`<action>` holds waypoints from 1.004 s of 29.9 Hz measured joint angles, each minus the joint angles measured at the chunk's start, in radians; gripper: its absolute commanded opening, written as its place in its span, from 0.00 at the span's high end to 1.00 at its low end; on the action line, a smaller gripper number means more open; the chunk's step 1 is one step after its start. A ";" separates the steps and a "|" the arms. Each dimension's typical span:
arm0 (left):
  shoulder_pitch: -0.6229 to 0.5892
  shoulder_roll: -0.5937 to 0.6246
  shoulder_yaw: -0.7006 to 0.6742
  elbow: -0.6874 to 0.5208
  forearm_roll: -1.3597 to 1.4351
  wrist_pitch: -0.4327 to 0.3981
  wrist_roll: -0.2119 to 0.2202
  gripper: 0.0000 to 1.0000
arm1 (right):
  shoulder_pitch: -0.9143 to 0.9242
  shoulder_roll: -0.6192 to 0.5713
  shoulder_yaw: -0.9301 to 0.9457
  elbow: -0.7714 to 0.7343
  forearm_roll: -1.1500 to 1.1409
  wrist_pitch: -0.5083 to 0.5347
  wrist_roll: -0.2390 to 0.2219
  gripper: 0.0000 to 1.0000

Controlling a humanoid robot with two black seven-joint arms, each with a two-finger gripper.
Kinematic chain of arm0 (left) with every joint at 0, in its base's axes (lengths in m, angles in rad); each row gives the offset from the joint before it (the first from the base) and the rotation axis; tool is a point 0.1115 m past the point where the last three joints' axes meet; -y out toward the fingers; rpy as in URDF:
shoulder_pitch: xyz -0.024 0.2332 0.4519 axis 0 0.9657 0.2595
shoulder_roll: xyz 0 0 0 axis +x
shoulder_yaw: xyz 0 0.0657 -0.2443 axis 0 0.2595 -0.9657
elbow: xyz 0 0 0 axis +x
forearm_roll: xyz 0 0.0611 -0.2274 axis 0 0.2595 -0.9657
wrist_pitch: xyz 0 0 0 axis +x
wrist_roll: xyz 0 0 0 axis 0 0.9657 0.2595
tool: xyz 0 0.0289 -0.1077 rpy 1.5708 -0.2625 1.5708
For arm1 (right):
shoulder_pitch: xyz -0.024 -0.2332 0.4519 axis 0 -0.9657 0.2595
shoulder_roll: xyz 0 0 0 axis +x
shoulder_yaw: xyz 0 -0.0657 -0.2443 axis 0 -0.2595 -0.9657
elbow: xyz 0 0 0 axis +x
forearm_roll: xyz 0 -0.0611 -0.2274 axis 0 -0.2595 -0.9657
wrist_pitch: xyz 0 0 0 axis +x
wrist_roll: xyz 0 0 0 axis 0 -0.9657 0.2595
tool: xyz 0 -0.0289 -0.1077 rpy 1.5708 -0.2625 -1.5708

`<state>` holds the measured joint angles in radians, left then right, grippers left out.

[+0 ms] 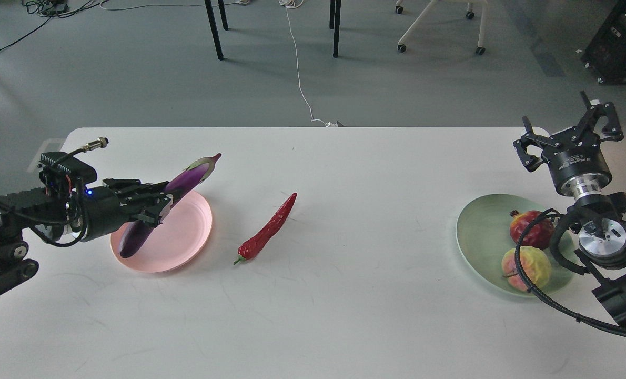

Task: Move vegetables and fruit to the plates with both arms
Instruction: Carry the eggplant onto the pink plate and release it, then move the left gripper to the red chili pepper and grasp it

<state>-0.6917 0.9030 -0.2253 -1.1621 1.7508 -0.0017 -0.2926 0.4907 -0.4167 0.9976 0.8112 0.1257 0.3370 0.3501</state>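
My left gripper (152, 205) is shut on the purple eggplant (187, 179) and holds it tilted, cap up and to the right, over the pale pink plate (187, 237). The red chili pepper (268, 227) lies on the table right of that plate. The pale green plate (478, 231) at the right holds the dark red pomegranate-like fruit (528, 227) and the yellow-pink bumpy fruit (523, 266). My right gripper (571, 129) is open and empty, raised beyond the green plate near the table's far right corner.
The white table (344, 305) ends at its far edge about a third of the way down the view. Beyond it on the floor stand black table legs (213, 29), a white wheeled chair base (439, 26) and a white cable (300, 79). My right arm's cable loops over the green plate's right side.
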 measured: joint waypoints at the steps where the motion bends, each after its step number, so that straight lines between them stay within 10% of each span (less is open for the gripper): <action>1: 0.002 -0.004 0.007 0.021 0.000 0.000 0.000 0.58 | 0.000 0.000 -0.001 0.001 0.000 0.000 0.000 0.01; 10: 0.007 -0.034 0.044 0.073 -0.010 0.001 0.003 0.26 | 0.008 -0.005 -0.003 0.003 -0.001 -0.001 0.000 0.01; 30: -0.170 -0.237 0.094 0.016 0.114 -0.025 0.014 0.29 | 0.012 -0.014 -0.038 0.000 -0.015 0.004 -0.005 0.01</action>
<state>-0.8620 0.6655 -0.1317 -1.1458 1.8652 -0.0268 -0.2784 0.5028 -0.4304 0.9598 0.8115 0.1107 0.3411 0.3449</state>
